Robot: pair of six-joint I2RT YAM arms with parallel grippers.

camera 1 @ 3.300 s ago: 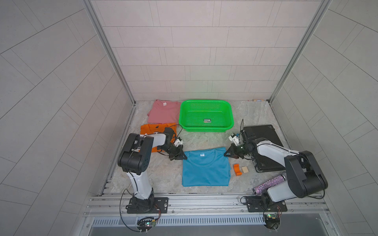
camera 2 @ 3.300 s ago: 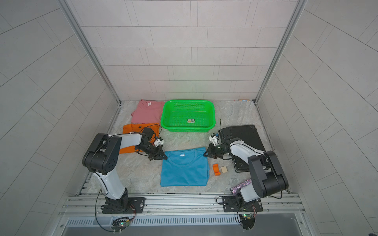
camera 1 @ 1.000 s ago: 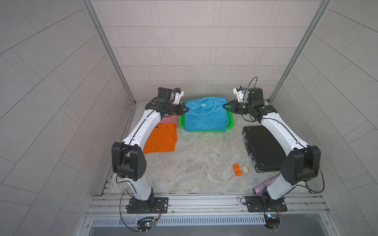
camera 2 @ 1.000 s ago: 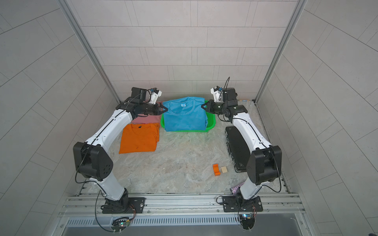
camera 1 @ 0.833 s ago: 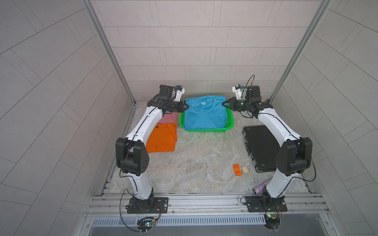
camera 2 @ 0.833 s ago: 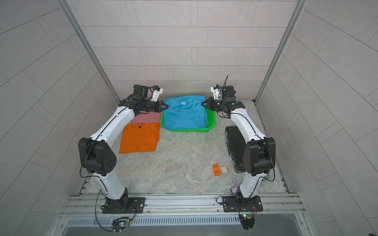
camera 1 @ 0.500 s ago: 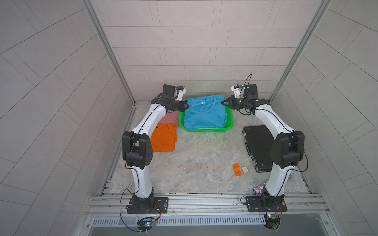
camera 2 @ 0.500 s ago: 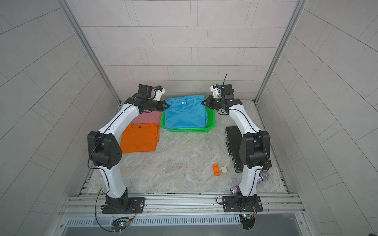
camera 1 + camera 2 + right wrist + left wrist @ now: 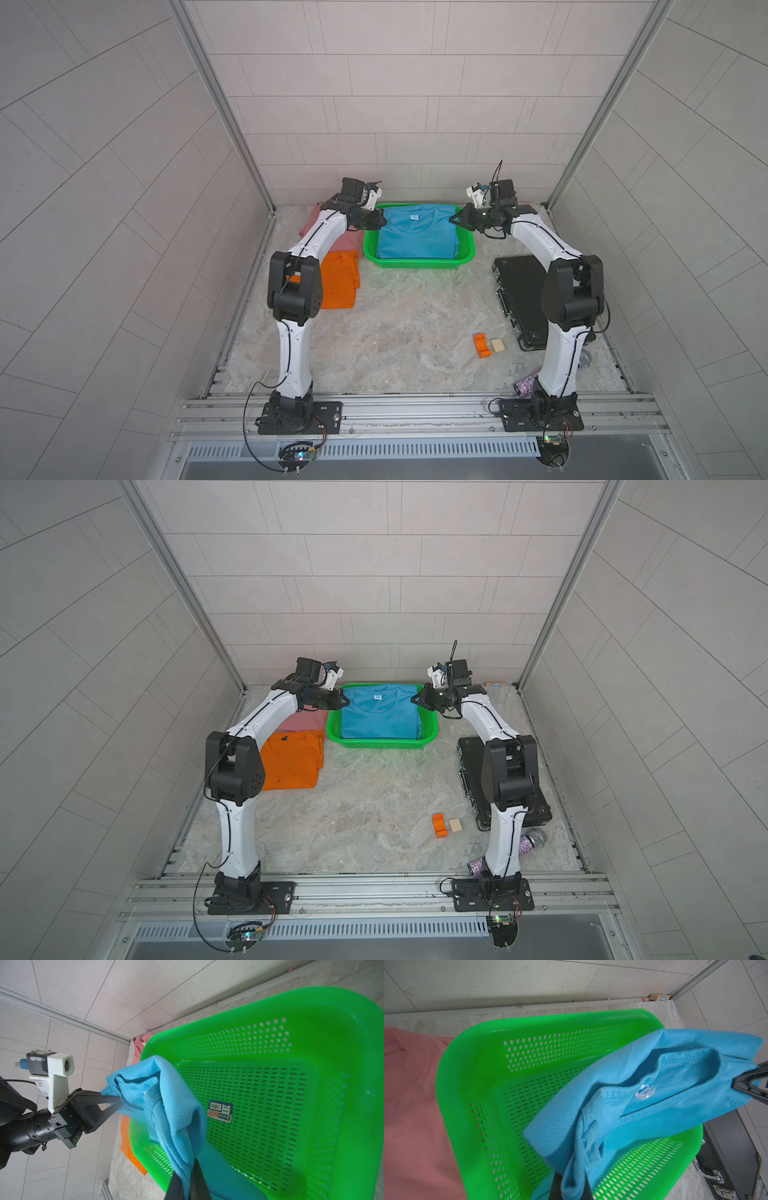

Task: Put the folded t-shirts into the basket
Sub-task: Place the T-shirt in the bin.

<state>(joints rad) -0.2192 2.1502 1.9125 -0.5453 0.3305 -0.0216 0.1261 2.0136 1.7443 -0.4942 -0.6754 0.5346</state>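
In both top views the blue t-shirt [image 9: 417, 237] hangs over the green basket [image 9: 419, 263] at the far middle of the worktop [image 9: 395, 328]. It is stretched left to right between the left hand [image 9: 380, 218] and the right hand [image 9: 454, 219], along the basket's long axis. Each hand is pinched shut on a far collar-side corner. The orange t-shirt [image 9: 291, 762] and pink t-shirt [image 9: 305, 721] lie left of the basket, nearer the left arm.

The left wrist view shows the left hand [image 9: 571, 1190] clamped on cloth, with the collar raised above the mesh floor.

The right wrist view shows the right hand [image 9: 188, 1184] gripping likewise, and the shirt's near part draped down inside the basket. The release looks to call for moving straight down, since the basket floor lies directly beneath both hands.
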